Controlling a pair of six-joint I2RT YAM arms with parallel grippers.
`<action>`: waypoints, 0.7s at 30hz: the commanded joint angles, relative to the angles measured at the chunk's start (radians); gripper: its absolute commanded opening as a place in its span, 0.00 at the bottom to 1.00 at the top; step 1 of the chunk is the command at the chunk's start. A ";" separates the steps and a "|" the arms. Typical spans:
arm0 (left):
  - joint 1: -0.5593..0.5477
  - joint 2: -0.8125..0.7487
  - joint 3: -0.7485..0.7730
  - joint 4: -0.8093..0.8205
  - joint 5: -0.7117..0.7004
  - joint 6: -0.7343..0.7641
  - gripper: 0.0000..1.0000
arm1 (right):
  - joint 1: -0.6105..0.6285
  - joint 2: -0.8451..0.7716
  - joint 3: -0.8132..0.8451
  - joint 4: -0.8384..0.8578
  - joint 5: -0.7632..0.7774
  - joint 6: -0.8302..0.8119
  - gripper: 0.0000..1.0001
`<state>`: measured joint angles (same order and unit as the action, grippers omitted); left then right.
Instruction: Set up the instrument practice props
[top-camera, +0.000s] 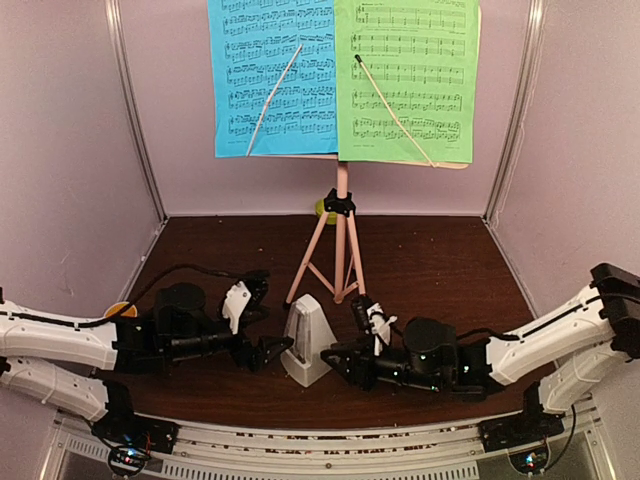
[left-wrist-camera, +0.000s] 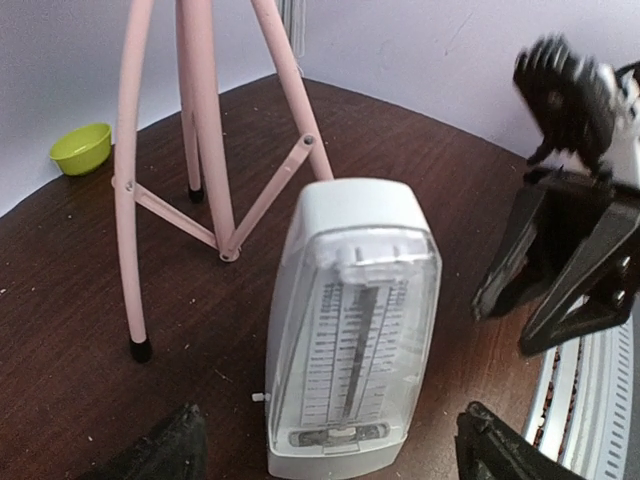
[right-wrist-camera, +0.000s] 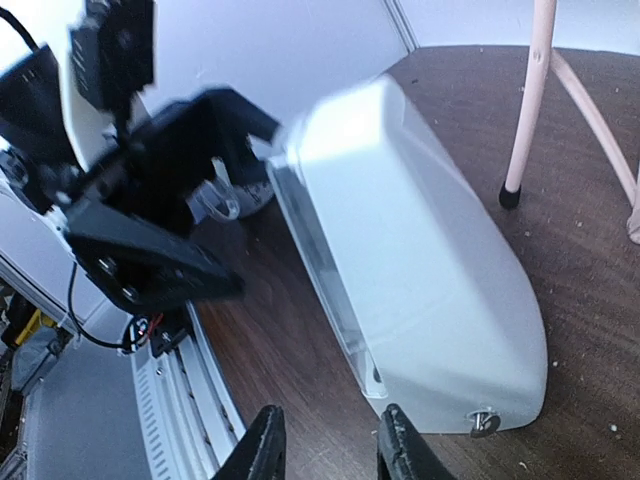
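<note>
**Metronome stands between the two end effectors, neither one holds it**

The left end effector (left-wrist-camera: 332, 446) is wide open. Its two dark fingertips (left-wrist-camera: 180, 445) show at the lower corners of the left wrist view. The metronome (left-wrist-camera: 350, 330) stands between them, and a gap is visible on each side, so nothing is gripped. The clear cover of the metronome faces this end effector, and the scale and the pendulum rod are seen through it.

The right end effector (right-wrist-camera: 330, 448) is open only a little. The narrow gap between its fingers is empty. One finger is very close to the low edge of the metronome's white back. I cannot tell if it touches there.

In the top view the metronome stands upright on the dark desk (top-camera: 440, 265), just in front of the tripod legs, with one arm reaching to it from each side.

Behind it stands the pink music stand (top-camera: 343, 205). Its three legs are spread on the desk. On its top rest the blue sheet (top-camera: 272, 75) at the left and the green sheet (top-camera: 410, 75) at the right, side by side, and the green one slightly overlaps the blue one. A thin pale holder arm lies slantwise across each sheet.

A small lime-green bowl (left-wrist-camera: 80, 147) sits near the back wall, behind the legs of the stand.
</note>
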<state>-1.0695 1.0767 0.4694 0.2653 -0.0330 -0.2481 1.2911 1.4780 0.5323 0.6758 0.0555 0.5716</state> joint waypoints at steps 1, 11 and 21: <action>-0.043 0.073 0.058 0.119 0.017 0.029 0.84 | -0.027 -0.152 0.051 -0.231 0.055 -0.022 0.33; -0.073 0.126 0.109 0.140 -0.073 0.018 0.70 | -0.166 -0.204 0.209 -0.402 -0.079 0.038 0.36; -0.074 0.150 0.142 0.139 -0.111 0.045 0.62 | -0.187 -0.079 0.327 -0.351 -0.203 0.091 0.38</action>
<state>-1.1389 1.2308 0.5873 0.3500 -0.1226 -0.2333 1.1072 1.3594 0.8120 0.3241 -0.0761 0.6365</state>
